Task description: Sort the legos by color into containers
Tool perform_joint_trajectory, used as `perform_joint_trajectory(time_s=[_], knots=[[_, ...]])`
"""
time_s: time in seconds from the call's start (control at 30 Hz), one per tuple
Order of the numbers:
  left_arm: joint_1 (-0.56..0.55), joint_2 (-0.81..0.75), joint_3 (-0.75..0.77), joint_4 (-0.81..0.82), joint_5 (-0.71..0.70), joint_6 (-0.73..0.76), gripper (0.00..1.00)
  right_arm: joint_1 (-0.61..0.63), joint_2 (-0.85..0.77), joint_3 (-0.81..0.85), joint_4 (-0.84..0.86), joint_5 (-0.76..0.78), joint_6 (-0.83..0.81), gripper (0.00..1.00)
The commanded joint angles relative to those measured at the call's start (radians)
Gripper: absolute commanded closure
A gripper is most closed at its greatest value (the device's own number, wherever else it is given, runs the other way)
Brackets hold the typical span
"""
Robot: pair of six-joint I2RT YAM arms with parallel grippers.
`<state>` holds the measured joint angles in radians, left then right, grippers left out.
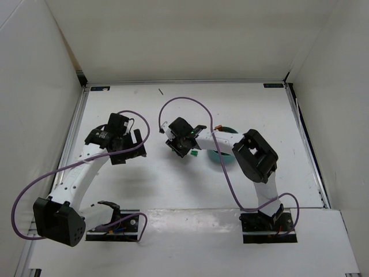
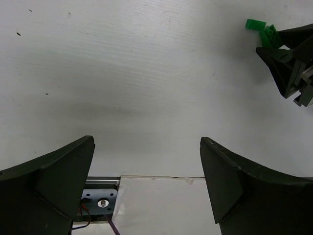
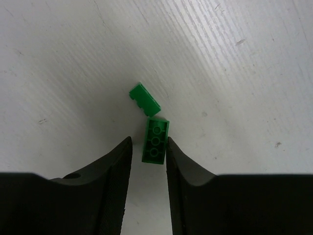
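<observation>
**Right hand on green brick, pick not closed out**

Step in hand: the grasp. The right hand point(image 3: 148, 141) is down at the bench point(image 3: 234, 73) with its jaws narrow and straddling a green brick point(image 3: 155, 141), which lies hollow side up. One finger looks to touch its long side and a sliver of bench shows at the other, so I read it as not clamped yet. A second green brick point(image 3: 145, 99) sits just beyond the first, nearly touching its far end and outside the jaws.

The left hand point(image 2: 146, 141) is spread wide with nothing in it, parked over bare bench well to the side.

Next move: finish the pinch square on the long sides without nudging the neighbour, then lift and carry to the teal bowl point(image 1: 218, 156) just beside.

The right arm covers most of the bowl. Can't see the compartments or what's in them, so can't tell which wedge takes green.
</observation>
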<state>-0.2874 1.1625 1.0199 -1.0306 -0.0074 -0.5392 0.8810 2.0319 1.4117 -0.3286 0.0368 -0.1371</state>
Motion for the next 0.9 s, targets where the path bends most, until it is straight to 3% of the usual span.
perform_joint_trajectory(time_s=[0.0, 0.07, 0.27, 0.33, 0.67, 0.87], knots=[[-0.002, -0.032, 0.003, -0.009, -0.017, 0.004, 0.0, 0.007, 0.002, -0.002, 0.016, 0.028, 0.033, 0.62], [-0.004, -0.038, 0.003, -0.009, -0.02, 0.002, 0.0, 0.006, -0.004, -0.008, 0.013, 0.014, 0.039, 0.62], [-0.002, -0.052, -0.003, -0.006, -0.023, -0.004, 0.0, -0.001, -0.03, -0.022, 0.019, -0.006, 0.063, 0.84], [-0.002, -0.05, -0.003, -0.002, -0.022, -0.002, 0.0, -0.005, -0.056, -0.026, 0.02, -0.006, 0.071, 0.88], [-0.002, 0.014, 0.052, 0.039, 0.004, 0.022, 0.0, -0.02, -0.333, -0.082, -0.026, -0.025, 0.094, 0.91], [-0.01, 0.144, 0.121, 0.076, 0.075, 0.041, 0.0, -0.022, -0.535, -0.213, -0.113, 0.133, 0.113, 0.91]])
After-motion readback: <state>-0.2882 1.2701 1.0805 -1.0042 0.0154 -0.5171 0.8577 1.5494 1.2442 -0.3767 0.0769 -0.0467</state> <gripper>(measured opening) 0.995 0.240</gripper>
